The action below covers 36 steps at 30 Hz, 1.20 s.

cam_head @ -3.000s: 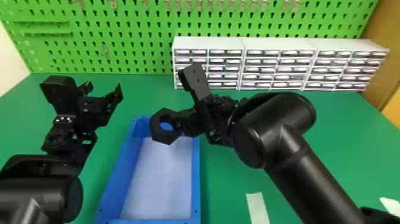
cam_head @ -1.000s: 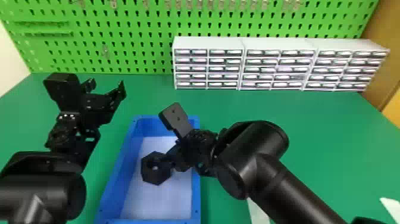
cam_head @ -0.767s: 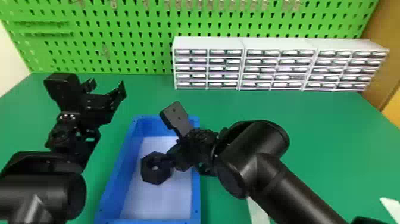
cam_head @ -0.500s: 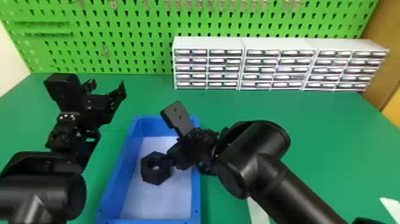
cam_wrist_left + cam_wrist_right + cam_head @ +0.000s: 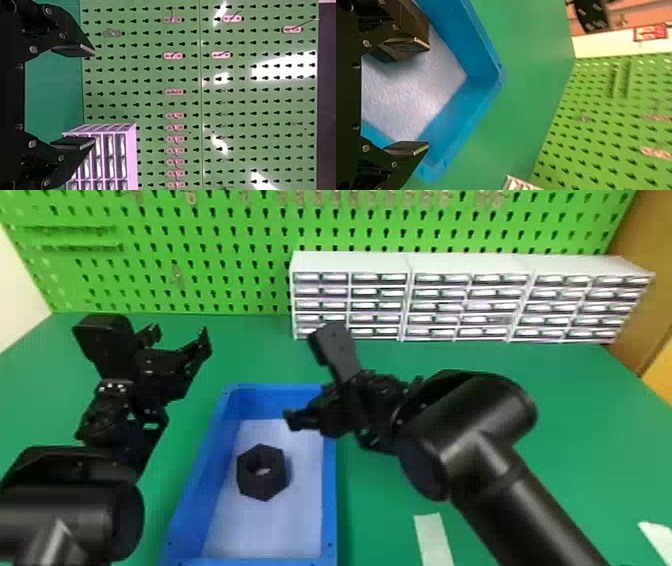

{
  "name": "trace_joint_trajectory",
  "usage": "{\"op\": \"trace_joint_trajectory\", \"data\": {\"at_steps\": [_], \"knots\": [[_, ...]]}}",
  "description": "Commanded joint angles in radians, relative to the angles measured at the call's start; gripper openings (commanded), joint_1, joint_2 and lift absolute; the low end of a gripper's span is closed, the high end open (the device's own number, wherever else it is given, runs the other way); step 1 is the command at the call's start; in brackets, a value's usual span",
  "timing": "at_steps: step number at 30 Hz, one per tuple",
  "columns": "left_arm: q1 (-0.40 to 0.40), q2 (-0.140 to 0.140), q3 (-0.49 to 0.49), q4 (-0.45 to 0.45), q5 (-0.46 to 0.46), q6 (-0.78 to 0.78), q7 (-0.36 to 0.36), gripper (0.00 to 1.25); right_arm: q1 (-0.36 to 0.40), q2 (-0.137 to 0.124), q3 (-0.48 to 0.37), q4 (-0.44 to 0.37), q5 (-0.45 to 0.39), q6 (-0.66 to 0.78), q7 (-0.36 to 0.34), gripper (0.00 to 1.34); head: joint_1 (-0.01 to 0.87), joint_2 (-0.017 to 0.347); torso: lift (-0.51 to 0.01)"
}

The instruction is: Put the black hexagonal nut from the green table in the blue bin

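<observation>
Black hexagonal nut [image 5: 265, 485]: loose on floor of blue plastic bin [image 5: 329, 500].

Left to right:
- left black claw [image 5: 94, 97] open, empty, over green desk [image 5: 600, 415]
- nut inside bin, hole upward
- right black claw [image 5: 428, 95] spread, empty, near bin's right rim.

Placing looks done; next: lift right black claw away, clearing nut and rim.

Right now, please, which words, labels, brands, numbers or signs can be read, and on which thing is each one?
None can be read.
White drawer cabinets: any print on the fronts is too small.
Red-and-white patch: too unclear to read.
Black hexagonal nut and blue bin: no text visible.
</observation>
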Motion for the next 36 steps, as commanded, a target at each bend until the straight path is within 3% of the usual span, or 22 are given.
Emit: {"op": "trace_joint_trajectory", "data": {"at_steps": [1,8,18,26,36], "knots": [[0.000,0.001,-0.001,0.000,0.000,0.000,0.000,0.79,0.021,0.003,-0.081,-0.041,0.043,0.000,0.017,0.94,0.686,0.052,-0.097],[0.000,0.001,-0.009,0.000,0.002,0.000,-0.002,0.79,0.073,0.014,-0.229,-0.075,0.109,-0.063,0.076,0.94,0.686,0.052,-0.097],[0.000,-0.001,-0.012,0.000,0.008,-0.003,-0.002,0.79,0.176,0.037,-0.408,-0.096,0.140,-0.228,0.085,0.94,0.686,0.052,-0.097],[0.005,0.001,-0.007,0.000,0.018,-0.018,-0.002,0.79,0.237,0.045,-0.473,-0.099,0.169,-0.374,0.083,0.94,0.686,0.052,-0.097],[0.000,-0.001,-0.014,0.000,0.025,-0.018,-0.002,0.79,0.293,0.076,-0.565,-0.093,0.229,-0.440,0.083,0.94,0.686,0.052,-0.097]]}}
